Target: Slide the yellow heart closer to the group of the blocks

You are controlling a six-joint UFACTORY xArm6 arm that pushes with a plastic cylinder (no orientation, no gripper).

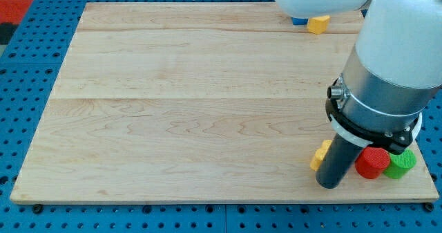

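Note:
My tip (330,185) is at the lower right of the wooden board (193,108), at the end of a thick dark rod. A yellow block (320,155) touches the rod's left side; the rod hides part of it, so I cannot make out its shape. A red cylinder (371,162) lies just right of the rod, with a green block (400,164) touching its right side. A second yellow block (318,23) lies at the top right, next to a blue block (299,21) that the arm mostly hides. I cannot tell which yellow block is the heart.
The large white and grey arm body (394,67) covers the board's right side and top right corner. The board sits on a blue perforated table (27,88). The board's lower edge runs just below my tip.

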